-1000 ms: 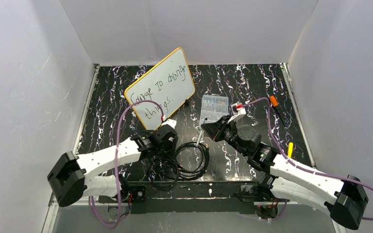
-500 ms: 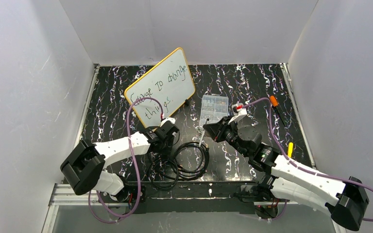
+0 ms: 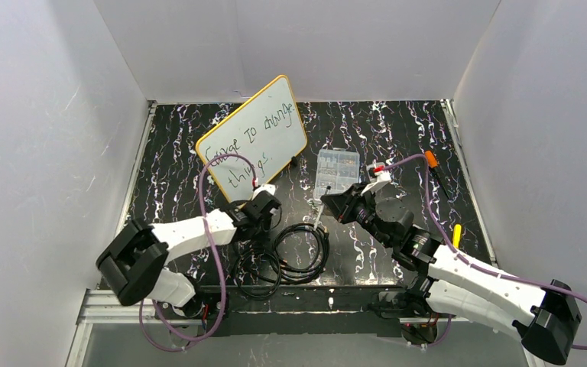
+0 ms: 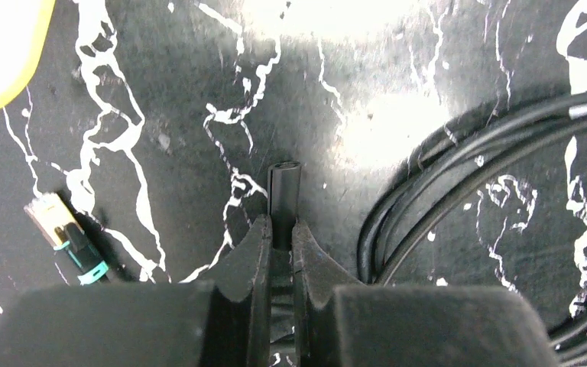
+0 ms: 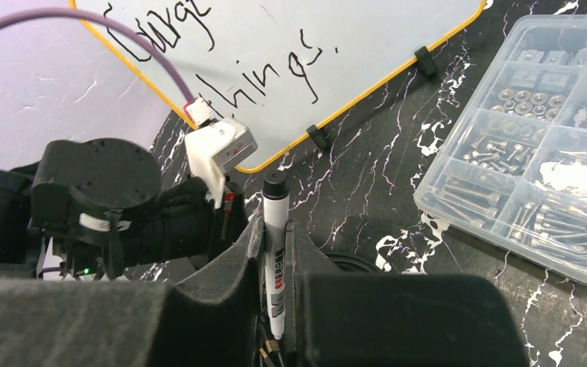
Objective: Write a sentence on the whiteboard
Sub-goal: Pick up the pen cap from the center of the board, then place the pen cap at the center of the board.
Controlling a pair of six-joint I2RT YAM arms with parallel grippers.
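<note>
The whiteboard (image 3: 254, 138) leans tilted at the back left, yellow-rimmed, its corner (image 4: 0, 53) also in the left wrist view. The sentence (image 3: 246, 144) in dark marker reads roughly "Courage to change things"; the right wrist view shows its lower part (image 5: 267, 73). My right gripper (image 3: 329, 206) (image 5: 273, 229) is shut on a white marker (image 5: 274, 210) with a black end, held above the table and pointing towards the board. My left gripper (image 3: 262, 220) (image 4: 279, 229) is down at the table, shut on a small black cap (image 4: 283, 191).
A clear compartmented box of screws (image 3: 335, 172) (image 5: 535, 153) stands right of the board. Coiled black cables (image 3: 290, 256) (image 4: 466, 176) lie beside my left gripper. A small connector plug (image 4: 65, 229) lies to its left. An orange-handled screwdriver (image 3: 432, 164) and a yellow marker (image 3: 456, 235) lie far right.
My left gripper went from partly open to shut on the black cap, and its arm swung in closer to the base. The right arm with the marker barely shifted.
</note>
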